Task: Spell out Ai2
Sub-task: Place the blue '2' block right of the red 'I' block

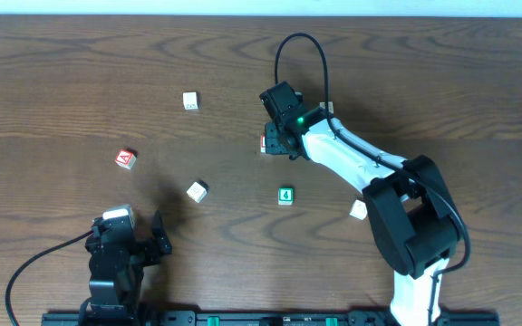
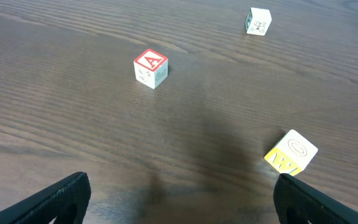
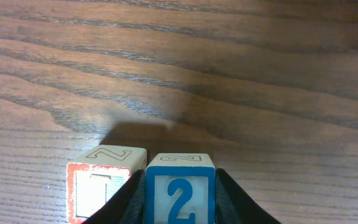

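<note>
Right pincer clenched on blue 2 block, seemingly down on surface; red-bordered block touched it just outside one finger, face unreadable; A block lay well apart, ahead of left pincer, which hung released. Judged: spelling under way, A not yet joined. Count: eight blocks, two pincers.

A robotics lab bench (plain wood-grain table) carrying a left arm and right arm.
</note>
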`<state>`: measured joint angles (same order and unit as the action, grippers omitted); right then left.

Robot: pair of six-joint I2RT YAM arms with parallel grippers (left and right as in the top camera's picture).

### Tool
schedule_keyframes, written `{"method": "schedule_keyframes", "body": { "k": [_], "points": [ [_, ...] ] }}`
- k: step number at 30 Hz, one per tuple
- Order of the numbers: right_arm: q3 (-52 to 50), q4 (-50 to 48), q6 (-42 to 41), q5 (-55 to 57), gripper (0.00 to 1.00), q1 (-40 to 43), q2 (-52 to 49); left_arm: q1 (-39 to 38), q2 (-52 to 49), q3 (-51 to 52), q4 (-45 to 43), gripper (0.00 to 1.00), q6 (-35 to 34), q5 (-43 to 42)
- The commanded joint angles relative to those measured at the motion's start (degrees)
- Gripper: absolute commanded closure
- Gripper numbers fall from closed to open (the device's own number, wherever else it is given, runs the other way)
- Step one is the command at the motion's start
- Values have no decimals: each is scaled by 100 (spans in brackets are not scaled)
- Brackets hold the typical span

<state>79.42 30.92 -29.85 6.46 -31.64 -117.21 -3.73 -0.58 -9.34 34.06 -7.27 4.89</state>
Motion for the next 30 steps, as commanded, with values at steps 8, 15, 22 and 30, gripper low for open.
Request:
{"method": "schedule_keyframes", "body": {
  "k": [8,15,22,30],
  "points": [
    [-15,9,-55,96,55,-37,-105,37,33,57,-4,5,-2,17],
    [-15,-116,-50,326,50,-24,-105,39,33,57,-4,5,-2,17],
    [-9,-522,-31,531,41,39,-105,37,33,57,-4,5,-2,17],
    [284,-603,15,551,42,249,-70,39,33,57,-4,5,-2,17]
  ]
}}
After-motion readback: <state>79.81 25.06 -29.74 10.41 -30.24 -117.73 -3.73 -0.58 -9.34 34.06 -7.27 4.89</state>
